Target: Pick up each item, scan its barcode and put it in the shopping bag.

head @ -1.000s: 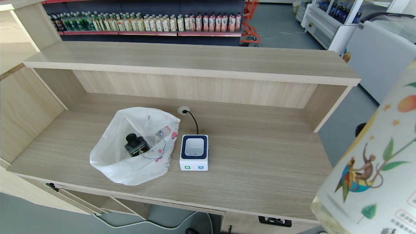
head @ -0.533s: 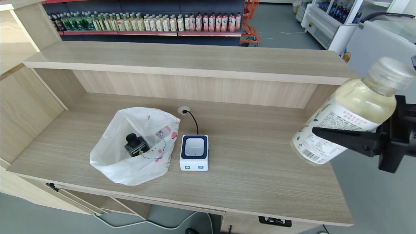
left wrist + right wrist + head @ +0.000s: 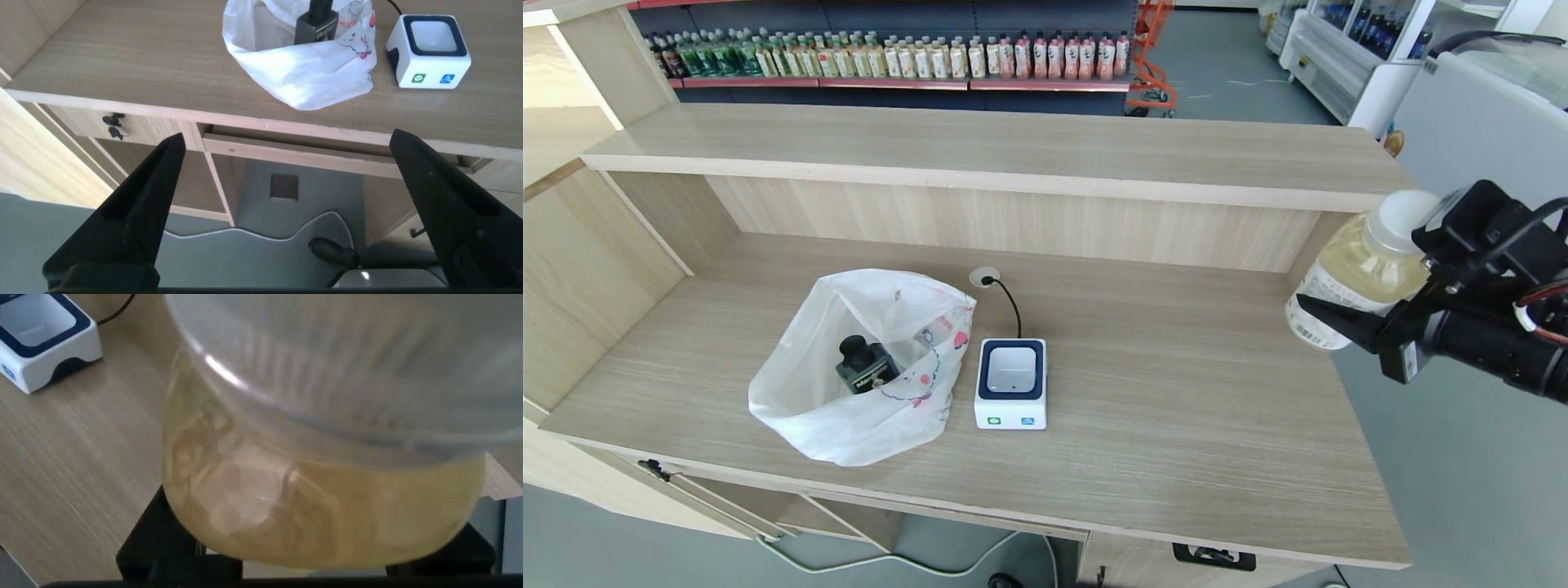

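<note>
A clear bottle of pale yellow drink point(image 3: 1356, 269) with a white cap hangs tilted in the air above the counter's right end. My right gripper point(image 3: 1331, 298) is shut on it, and its barcode label faces down and left. In the right wrist view the bottle point(image 3: 327, 457) sits between dark fingers point(image 3: 155, 539). The white scanner point(image 3: 1010, 382) stands mid-counter, well left of the bottle. Just left of it lies the open white shopping bag point(image 3: 866, 367), holding a black bottle point(image 3: 864, 365). My left gripper point(image 3: 286, 220) stands open in front of the counter's front edge, with nothing between its fingers.
The wooden counter point(image 3: 1176, 408) has a raised back shelf point(image 3: 1013, 155) and side walls. A black cable point(image 3: 1009, 302) runs from the scanner to a hole at the back. Bare counter lies between scanner and bottle. Drawers point(image 3: 286, 155) sit under the front edge.
The bottle, a second ago close up at the picture's right edge, has moved farther out and shrunk in view; the right gripper now shows holding it by the counter's right end.
</note>
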Robot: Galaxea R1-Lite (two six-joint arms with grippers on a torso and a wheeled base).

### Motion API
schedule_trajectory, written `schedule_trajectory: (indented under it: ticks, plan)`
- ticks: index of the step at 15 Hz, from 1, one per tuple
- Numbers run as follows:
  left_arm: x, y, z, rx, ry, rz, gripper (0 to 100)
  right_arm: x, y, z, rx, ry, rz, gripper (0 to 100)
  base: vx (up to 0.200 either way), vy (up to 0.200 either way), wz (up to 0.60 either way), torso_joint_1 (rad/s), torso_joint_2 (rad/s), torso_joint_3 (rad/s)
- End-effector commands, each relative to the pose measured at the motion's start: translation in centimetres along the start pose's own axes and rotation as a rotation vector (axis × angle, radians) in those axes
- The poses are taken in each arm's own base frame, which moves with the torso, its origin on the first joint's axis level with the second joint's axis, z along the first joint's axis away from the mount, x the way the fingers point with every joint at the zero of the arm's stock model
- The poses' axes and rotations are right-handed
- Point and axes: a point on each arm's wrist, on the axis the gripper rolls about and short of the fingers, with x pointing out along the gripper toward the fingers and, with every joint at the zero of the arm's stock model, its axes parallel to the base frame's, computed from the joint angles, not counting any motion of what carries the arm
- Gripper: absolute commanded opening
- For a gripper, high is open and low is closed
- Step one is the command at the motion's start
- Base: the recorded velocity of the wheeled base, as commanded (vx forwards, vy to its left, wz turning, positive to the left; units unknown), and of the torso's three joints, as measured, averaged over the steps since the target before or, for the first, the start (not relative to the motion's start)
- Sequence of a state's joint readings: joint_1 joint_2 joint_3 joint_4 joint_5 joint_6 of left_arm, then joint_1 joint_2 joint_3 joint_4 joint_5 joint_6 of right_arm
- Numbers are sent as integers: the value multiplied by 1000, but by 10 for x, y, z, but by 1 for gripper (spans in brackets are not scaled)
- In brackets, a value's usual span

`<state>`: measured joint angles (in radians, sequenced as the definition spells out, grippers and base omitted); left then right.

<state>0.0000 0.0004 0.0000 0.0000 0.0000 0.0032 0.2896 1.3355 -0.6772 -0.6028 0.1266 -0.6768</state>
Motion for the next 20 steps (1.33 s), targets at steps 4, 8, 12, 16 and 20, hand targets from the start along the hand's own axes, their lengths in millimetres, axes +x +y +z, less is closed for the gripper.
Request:
schedule_trajectory:
  ticks: [4, 8, 12, 16, 20]
  plan:
    - [0, 0, 0, 0, 0, 0, 100, 8, 4, -4, -44, 1, 12, 0, 0, 0, 0, 0, 0, 0]
    - [0, 0, 0, 1, 0, 0, 100, 7, 5, -2, -57, -7, 13, 0, 0, 0, 0, 0, 0, 0]
    - [0, 0, 0, 0, 0, 0, 100, 5, 6, -3, -68, -5, 19, 0, 0, 0, 0, 0, 0, 0]
    - [0, 0, 0, 3, 0, 0, 100, 9, 5, -1, -71, -16, 18, 0, 0, 100, 0, 1, 0, 0]
    - [0, 0, 0, 1, 0, 0, 100, 19, 10, 1, -75, -30, 51, 0, 0, 200, 0, 1, 4, 1]
